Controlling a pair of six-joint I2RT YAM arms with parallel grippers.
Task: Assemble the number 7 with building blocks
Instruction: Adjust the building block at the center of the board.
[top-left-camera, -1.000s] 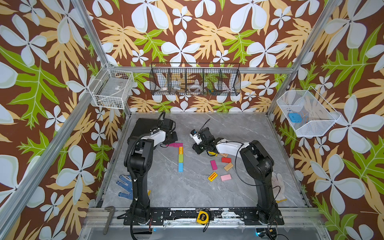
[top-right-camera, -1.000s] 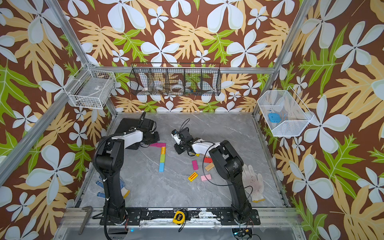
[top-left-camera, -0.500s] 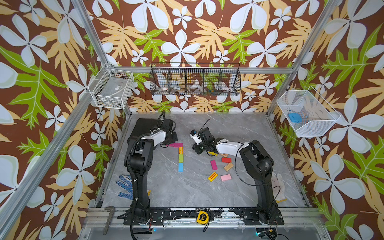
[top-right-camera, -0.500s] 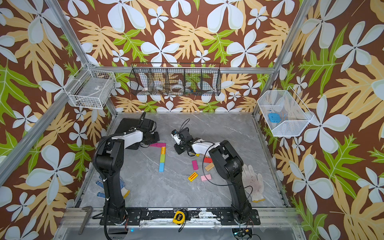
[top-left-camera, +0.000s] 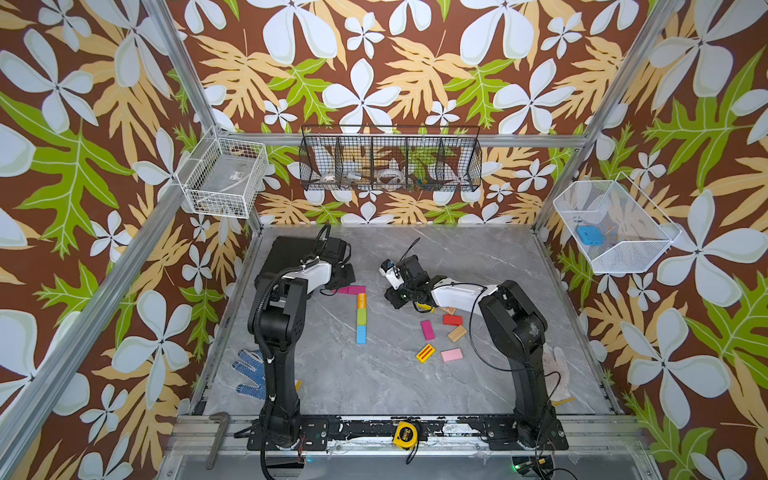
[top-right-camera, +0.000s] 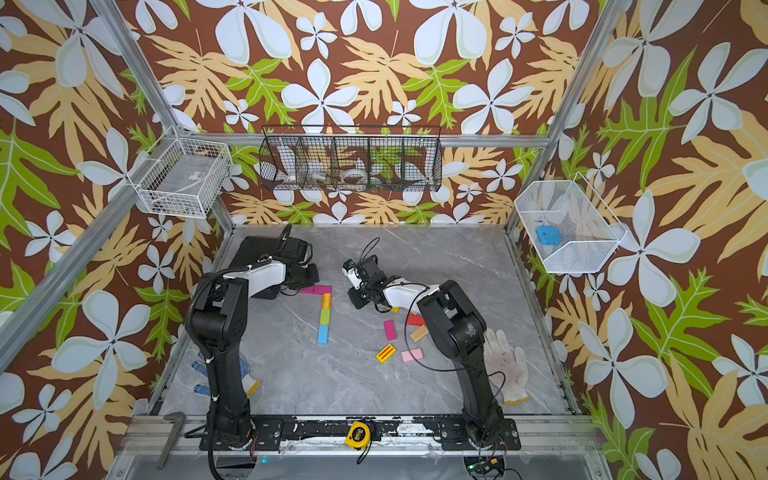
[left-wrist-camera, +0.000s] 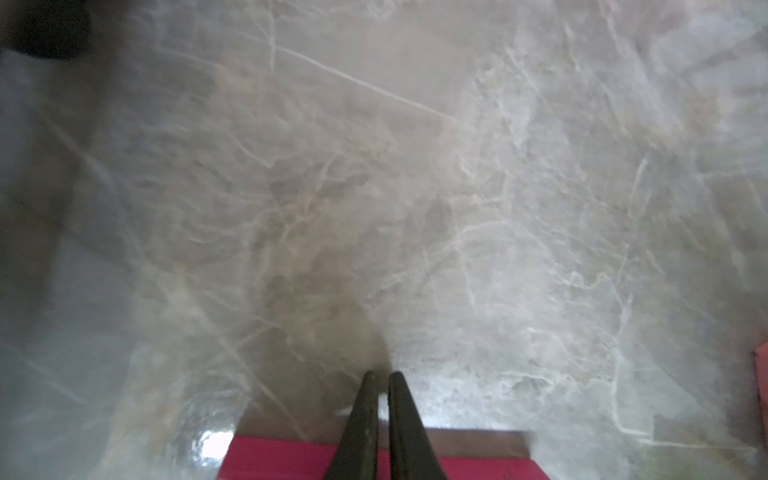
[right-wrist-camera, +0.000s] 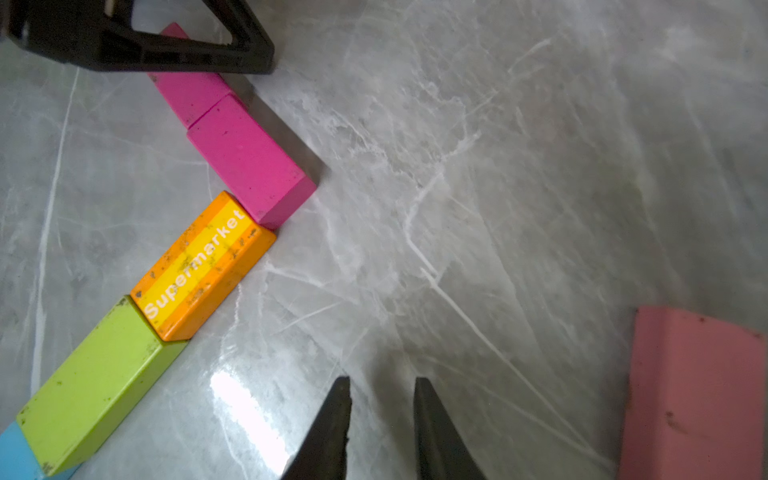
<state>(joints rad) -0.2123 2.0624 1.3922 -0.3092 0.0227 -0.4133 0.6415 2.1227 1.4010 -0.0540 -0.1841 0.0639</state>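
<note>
Since meant to read as a 7, laid flat and end to end between the two pincers: a magenta top bar (top-left-camera: 352, 289), then an orange Supermarket block (right-wrist-camera: 203, 266), a green block (right-wrist-camera: 99, 382) and a blue block (top-left-camera: 361, 334) as the stem, dropping from the bar's end nearer the right pincer. Looks complete or close to it, by judgement.

Finds the left pincer (left-wrist-camera: 382, 378) closed to a bare slit with nothing between the fingers, tips low over the bar's outer end. Probably there to press or nudge that end into line, not to lift it. Finds the right pincer (right-wrist-camera: 382, 386) parted a little and empty, low over bare surface (right-wrist-camera: 498, 166) just beside the stem, likely hovering clear so as not to knock the figure.

Leaves spares loose behind the right pincer, alongside its arm: a magenta spare (top-left-camera: 427, 329), a red block (top-left-camera: 452, 320), a plain wood block (top-left-camera: 457, 333), a striped yellow block (top-left-camera: 425, 353) and a pale pink block (top-left-camera: 451, 354).

From above, gives the whole figure and the spares, yet leaves both pairs of tips hard to make out. From the right wrist, adds the seam splitting the bar into two blocks, the printed word, and the left pincer's black finger on the far magenta piece. Also shows there a pink block (right-wrist-camera: 698, 395) close beside the right pincer; cannot match it surely to any seen from above. From the left wrist, blurred, offers mainly closed tips, a strip of magenta beneath them, and marble.
</note>
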